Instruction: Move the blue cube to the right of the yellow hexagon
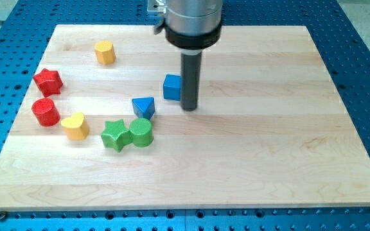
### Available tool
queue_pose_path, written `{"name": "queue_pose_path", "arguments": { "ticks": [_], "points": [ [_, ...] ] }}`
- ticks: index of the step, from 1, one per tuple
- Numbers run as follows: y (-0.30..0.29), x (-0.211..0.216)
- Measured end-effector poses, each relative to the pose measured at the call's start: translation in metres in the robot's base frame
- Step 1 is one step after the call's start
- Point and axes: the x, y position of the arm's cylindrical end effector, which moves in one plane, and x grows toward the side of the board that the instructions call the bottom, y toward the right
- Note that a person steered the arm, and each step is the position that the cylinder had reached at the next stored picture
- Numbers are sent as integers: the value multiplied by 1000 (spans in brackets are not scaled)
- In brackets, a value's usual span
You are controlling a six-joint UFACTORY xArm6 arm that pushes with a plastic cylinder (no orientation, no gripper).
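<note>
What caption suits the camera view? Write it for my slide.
My tip touches the blue cube from the view's right; the yellow hexagon sits upper left.

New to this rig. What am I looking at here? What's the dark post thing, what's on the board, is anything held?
One picture, from a single camera looking down at an angle on a wooden board. The metal cylinder at the view's top is the end of a robot arm; it has no claw, only a straight dark rod. My tip rests on the board just right of the blue cube, seemingly touching it. Nothing is held; blocks only get pushed. Also on the board: a yellow hexagon, red star, red cylinder, yellow heart, green star, green cylinder, blue triangle.
</note>
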Motion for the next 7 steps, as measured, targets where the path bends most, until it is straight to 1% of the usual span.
{"name": "queue_pose_path", "arguments": {
  "ticks": [1,2,3,5,6,7],
  "points": [
    [-22,-47],
    [-31,-83],
    [-22,-72],
    [-14,-85],
    [14,-95],
    [-26,-114]
  ]
}}
